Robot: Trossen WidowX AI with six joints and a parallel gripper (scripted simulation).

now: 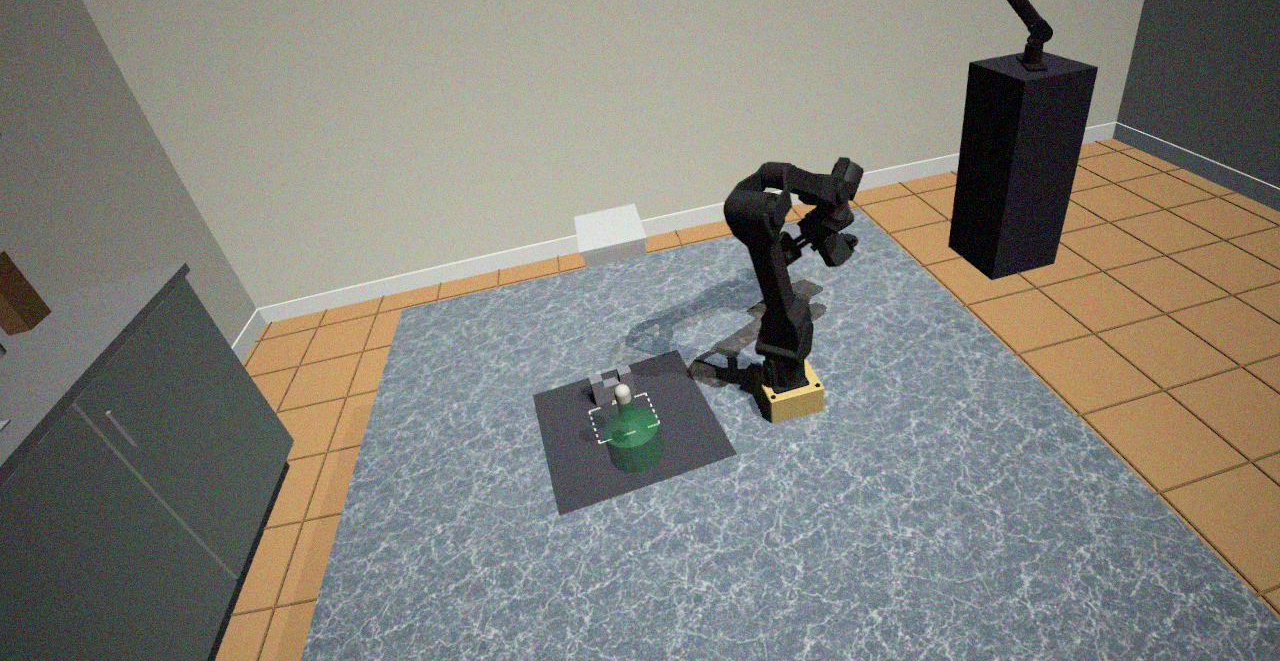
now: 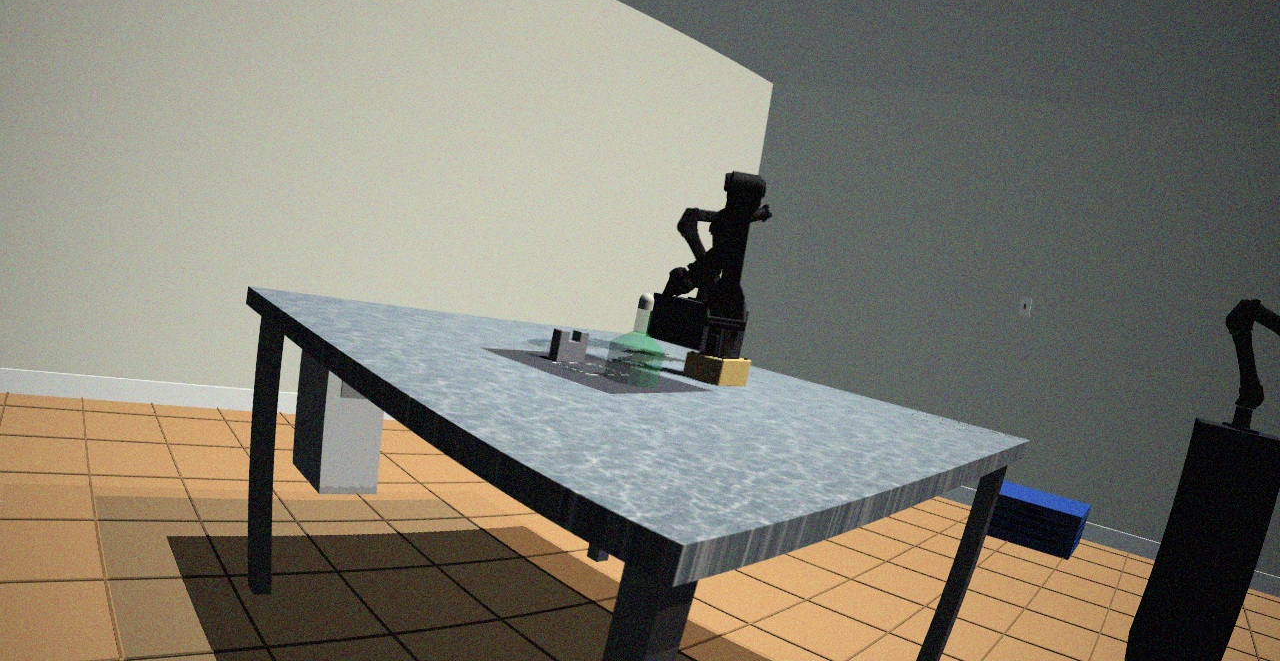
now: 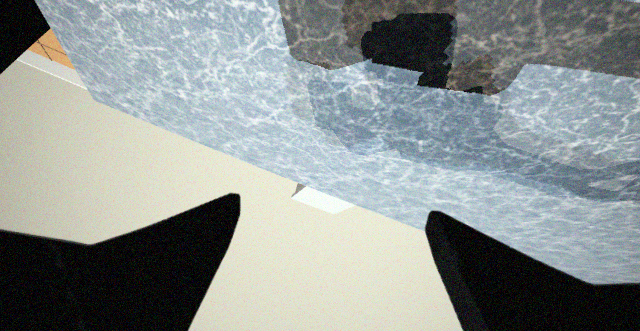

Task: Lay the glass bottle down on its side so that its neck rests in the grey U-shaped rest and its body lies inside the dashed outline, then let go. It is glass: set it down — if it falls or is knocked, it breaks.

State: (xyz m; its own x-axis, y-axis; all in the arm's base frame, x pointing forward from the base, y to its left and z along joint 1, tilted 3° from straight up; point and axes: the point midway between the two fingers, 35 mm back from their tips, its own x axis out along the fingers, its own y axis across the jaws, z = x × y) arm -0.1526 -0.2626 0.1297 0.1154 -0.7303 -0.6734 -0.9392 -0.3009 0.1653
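A green glass bottle (image 1: pixel 633 442) (image 2: pixel 636 357), its contents impossible to make out, stands upright on a dark mat (image 1: pixel 572 478) (image 2: pixel 528 358) beside the grey U-shaped rest (image 1: pixel 601 391) (image 2: pixel 563 345). The gripper (image 3: pixel 334 212) is wide open, well apart from the bottle, above a blue-grey marbled table (image 1: pixel 716 558) (image 2: pixel 716 469) (image 3: pixel 200 71). Orange tiles (image 1: pixel 1181 370) (image 2: pixel 53 460) cover the floor below pale walls (image 1: pixel 402 102) (image 2: pixel 358 120) (image 3: pixel 125 161).

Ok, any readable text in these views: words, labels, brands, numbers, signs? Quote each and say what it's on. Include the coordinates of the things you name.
None. No text that can be read in any of the three views.
Green glass bottle (image 1: pixel 634 446) (image 2: pixel 635 360): no label or lettering to be made out.
Grey U-shaped rest (image 1: pixel 601 391) (image 2: pixel 562 348): no marking to be made out.
Dashed outline (image 1: pixel 594 427): dashes only, no characters.
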